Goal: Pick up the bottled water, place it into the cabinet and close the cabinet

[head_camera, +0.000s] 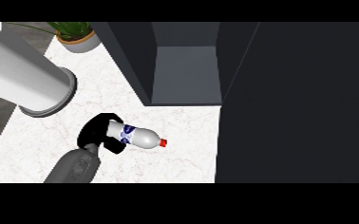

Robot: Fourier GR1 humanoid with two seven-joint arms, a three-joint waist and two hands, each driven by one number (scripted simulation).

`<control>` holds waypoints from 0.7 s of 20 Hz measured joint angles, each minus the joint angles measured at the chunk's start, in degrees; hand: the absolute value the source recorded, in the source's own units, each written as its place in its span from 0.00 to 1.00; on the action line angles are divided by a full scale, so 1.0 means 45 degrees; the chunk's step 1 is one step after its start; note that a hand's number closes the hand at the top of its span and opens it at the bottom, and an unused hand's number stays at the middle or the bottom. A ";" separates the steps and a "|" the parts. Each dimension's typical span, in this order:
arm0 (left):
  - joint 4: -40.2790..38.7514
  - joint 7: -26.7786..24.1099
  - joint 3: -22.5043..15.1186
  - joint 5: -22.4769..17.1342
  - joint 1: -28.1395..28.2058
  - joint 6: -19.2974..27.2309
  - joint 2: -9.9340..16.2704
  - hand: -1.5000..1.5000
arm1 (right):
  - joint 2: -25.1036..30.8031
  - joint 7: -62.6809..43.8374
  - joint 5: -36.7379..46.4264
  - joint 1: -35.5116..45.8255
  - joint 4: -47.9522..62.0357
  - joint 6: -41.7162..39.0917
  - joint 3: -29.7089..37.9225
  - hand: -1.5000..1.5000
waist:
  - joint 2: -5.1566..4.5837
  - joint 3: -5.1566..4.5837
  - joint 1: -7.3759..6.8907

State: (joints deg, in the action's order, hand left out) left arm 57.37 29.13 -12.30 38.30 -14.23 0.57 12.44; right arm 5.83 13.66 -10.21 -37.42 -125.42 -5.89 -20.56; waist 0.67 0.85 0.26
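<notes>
— On the pale marble worktop (pixel 175 123), just in front of the open cabinet (pixel 184 71): what is held there?

— A bottled water (pixel 142 136), lying almost on its side. Its red cap (pixel 163 143) points toward the dark cabinet door (pixel 288 104), and its white body carries a blue label.

— Which hand has it?

— The left hand (pixel 99 132), black, at the end of a grey forearm (pixel 73 166) that rises from the lower edge of the head view. Its fingers curl round the bottle's base end, hiding that end. Whether the bottle touches the worktop or is held just above it cannot be told.

— And the cabinet itself?

— Open, dark-walled, with a grey floor inside. The bottle is outside it, near its front edge and to the left of the opening. The door stands to the right of the opening.

— Anything else near the cabinet?

— To its left, a large white cylinder (pixel 32 80) with a ringed end, and beyond that a potted plant (pixel 76 35) by the cabinet's far left corner.

— The right hand?

— It shows nowhere in this view.
</notes>
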 measured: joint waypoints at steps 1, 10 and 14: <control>-0.0075 -0.0134 0.0048 0.0048 0.0007 0.0141 -0.0018 1.00 | 0.0015 -0.0002 -0.0075 -0.0005 -0.0003 -0.0009 0.0029 0.00 | 0.0005 0.0013 0.0008; 0.1100 -0.2880 0.1758 -0.2989 0.0662 0.0874 -0.1549 1.00 | 0.0093 0.0088 -0.0270 -0.0204 -0.0014 0.0010 0.0244 0.00 | 0.0006 -0.0233 -0.0352; 0.2142 -0.5135 0.3156 -0.6923 0.0863 0.0366 -0.2297 1.00 | 0.0002 0.0163 -0.0331 -0.0308 0.0043 0.0092 0.0297 0.00 | 0.0039 -0.0443 -0.0623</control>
State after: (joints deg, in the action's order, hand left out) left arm 67.01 6.02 1.90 7.14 -10.35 2.22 2.11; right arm 5.84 14.39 -11.70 -38.81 -125.23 -5.48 -19.23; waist 0.85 -1.15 -2.55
